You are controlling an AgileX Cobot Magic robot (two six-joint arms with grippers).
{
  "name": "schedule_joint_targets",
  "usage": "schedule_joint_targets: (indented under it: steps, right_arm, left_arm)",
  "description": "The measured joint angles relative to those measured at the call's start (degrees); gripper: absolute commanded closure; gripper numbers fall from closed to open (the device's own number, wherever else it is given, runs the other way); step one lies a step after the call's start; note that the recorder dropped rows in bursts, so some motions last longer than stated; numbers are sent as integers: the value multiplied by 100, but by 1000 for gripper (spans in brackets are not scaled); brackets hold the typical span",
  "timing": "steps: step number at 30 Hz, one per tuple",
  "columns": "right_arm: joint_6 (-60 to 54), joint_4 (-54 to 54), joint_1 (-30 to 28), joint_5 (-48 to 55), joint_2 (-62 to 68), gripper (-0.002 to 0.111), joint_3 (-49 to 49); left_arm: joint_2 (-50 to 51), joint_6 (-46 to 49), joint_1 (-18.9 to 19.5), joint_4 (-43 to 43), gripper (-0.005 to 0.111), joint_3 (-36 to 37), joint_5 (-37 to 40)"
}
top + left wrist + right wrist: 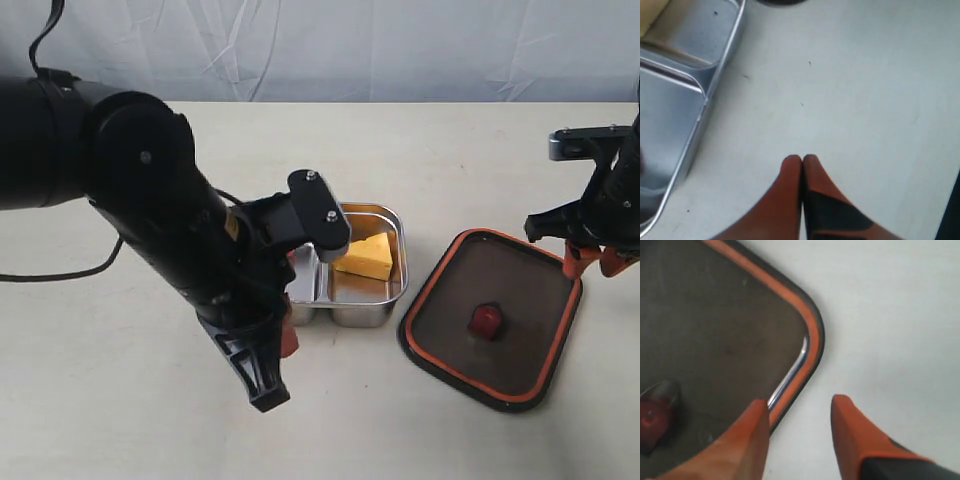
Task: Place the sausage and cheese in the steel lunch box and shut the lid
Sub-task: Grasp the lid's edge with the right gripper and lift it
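Left end effector (802, 159) is pressed together, empty. Right end effector (800, 401) is spread across the corner rim of the lid (520, 290), upper right; it looks light, stiff and slick, best pinched at the edge.

Looked like a robot lab bench: bare beige table (120, 400), wrinkled white sheet (400, 50) hung behind the table, black robot arm (150, 190) over it, loose cable (50, 275) at its left edge.
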Motion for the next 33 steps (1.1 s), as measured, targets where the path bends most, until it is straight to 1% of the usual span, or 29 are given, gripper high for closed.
schedule_joint_targets:
  steps: [7,17,19,20,22,24,28,30,33]
  right_arm:
    - [-137,197,-432,-550,401,68,-3]
    - [-328,440,-473,-888,789,68,-13]
    - [-328,452,-473,-895,821,77,-13]
    - [-328,452,-473,-895,821,87,-13]
    - [-328,452,-473,-911,821,99,-13]
    - [-328,452,-473,-953,852,101,-13]
    - [-362,463,-473,-991,966,102,-26]
    - [-387,463,-473,-962,999,109,-60]
    - [-398,463,-473,-928,999,109,-74]
  left_arm:
    - [0,0,0,-207,107,126,11]
    - [0,0,0,-341,107,126,-100]
    - [0,0,0,-341,107,126,-100]
    - [0,0,0,-341,107,126,-100]
    - [0,0,0,-341,107,126,-100]
    - [0,0,0,-341,107,126,-100]
    - [0,0,0,-344,107,126,-100]
    - [0,0,0,-344,107,126,-100]
    - [0,0,0,-344,107,126,-134]
